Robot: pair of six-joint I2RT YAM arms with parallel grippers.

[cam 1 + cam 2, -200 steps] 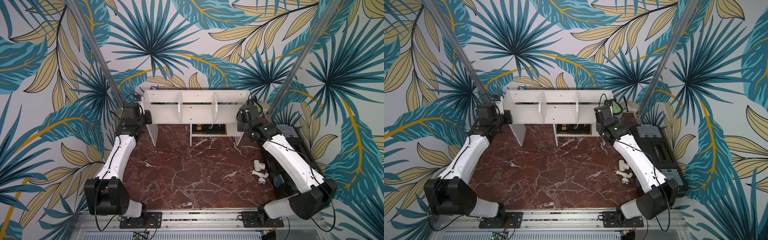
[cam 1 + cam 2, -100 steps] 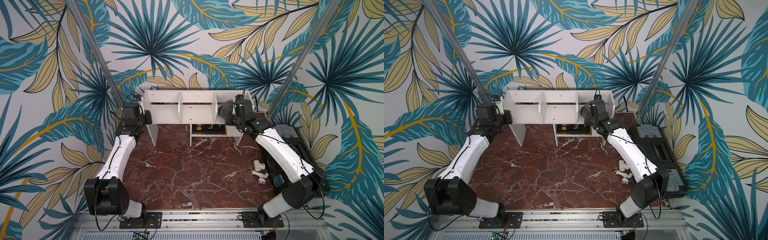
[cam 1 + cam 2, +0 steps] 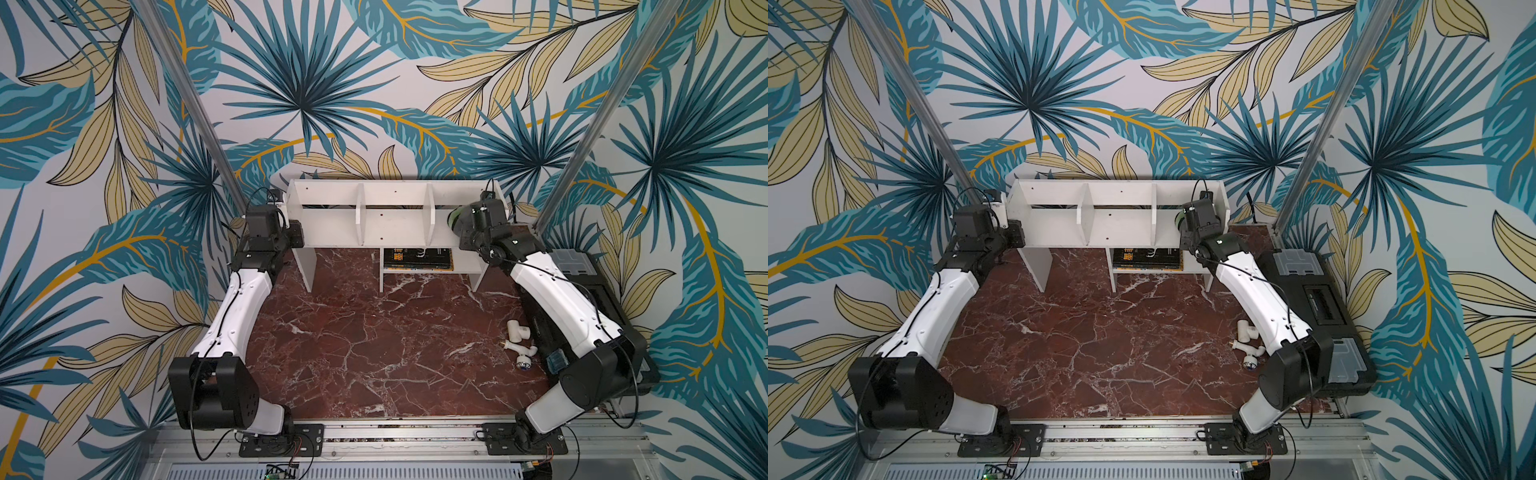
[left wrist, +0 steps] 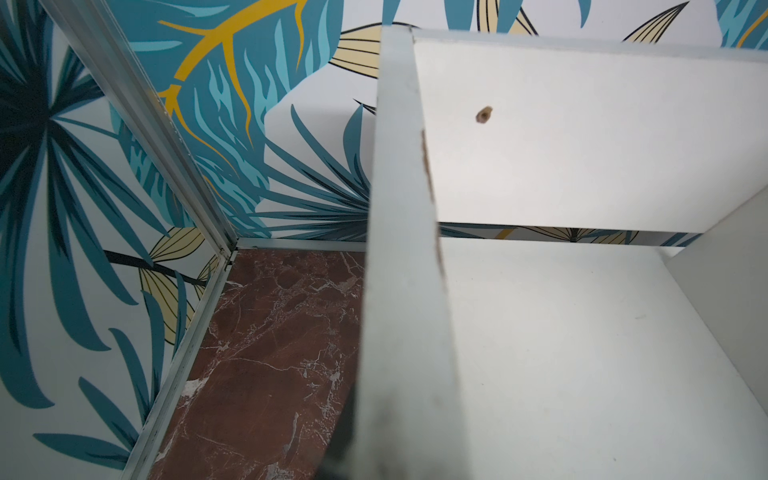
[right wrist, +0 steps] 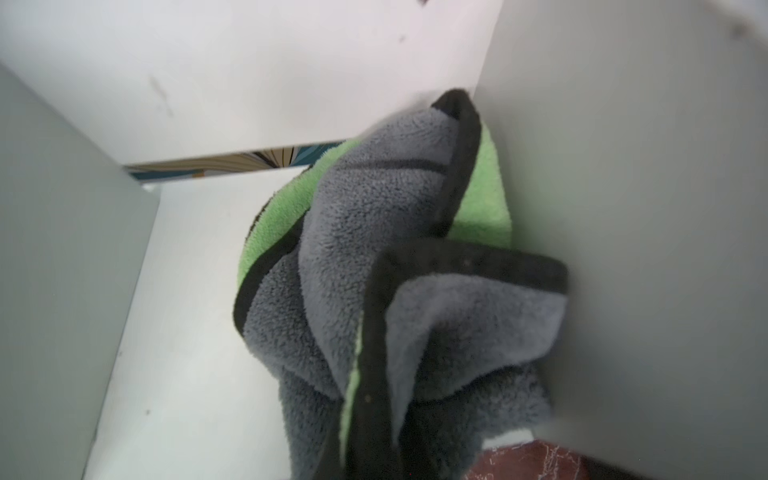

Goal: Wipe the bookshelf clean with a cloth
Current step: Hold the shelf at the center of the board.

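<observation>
The white bookshelf [image 3: 395, 220] [image 3: 1121, 226] stands at the back of the table, seen in both top views. My right gripper [image 3: 460, 219] reaches into its right-hand upper compartment and is shut on the cloth [image 5: 374, 232]. The cloth is grey with dark edging and a lime-green side. It hangs bunched against the inner face of the right end panel [image 5: 623, 208]. A green edge of the cloth [image 3: 1178, 218] shows in a top view. My left gripper [image 3: 293, 228] is shut on the shelf's left end panel [image 4: 399, 249]; its fingertips are mostly hidden.
A black toolbox [image 3: 582, 270] with grey lid panels lies along the right side under my right arm. White pipe fittings [image 3: 517, 336] lie on the marble tabletop [image 3: 374, 332]. A dark book [image 3: 417, 257] fills the lower cubby. Metal posts [image 3: 199, 124] rise at both back corners.
My right gripper has swung with the cloth from outside the shelf's right end into the right compartment. The left arm has not moved.
</observation>
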